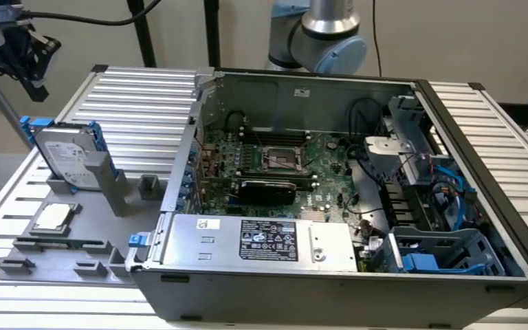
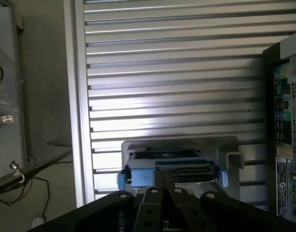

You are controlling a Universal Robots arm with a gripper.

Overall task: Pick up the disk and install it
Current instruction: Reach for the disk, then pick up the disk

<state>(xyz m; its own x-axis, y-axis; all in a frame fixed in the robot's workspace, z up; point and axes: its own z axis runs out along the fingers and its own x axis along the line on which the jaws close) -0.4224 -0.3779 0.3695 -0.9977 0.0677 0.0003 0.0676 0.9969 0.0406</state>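
The silver counter of long ribbed metal slats carries a big dark grey computer box with its side off. Beside it, on the exterior view's left, the flat silver disk with blue rails stands up in a grey plastic holder. The black pincer hangs above the disk, fingers pressed together, holding nothing. Farther back are the grey robot arm, black poles and a plain pale wall.

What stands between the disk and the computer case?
In the exterior view, a grey post right beside the disk and a small grey bracket stand on the grey plastic tray before the case.
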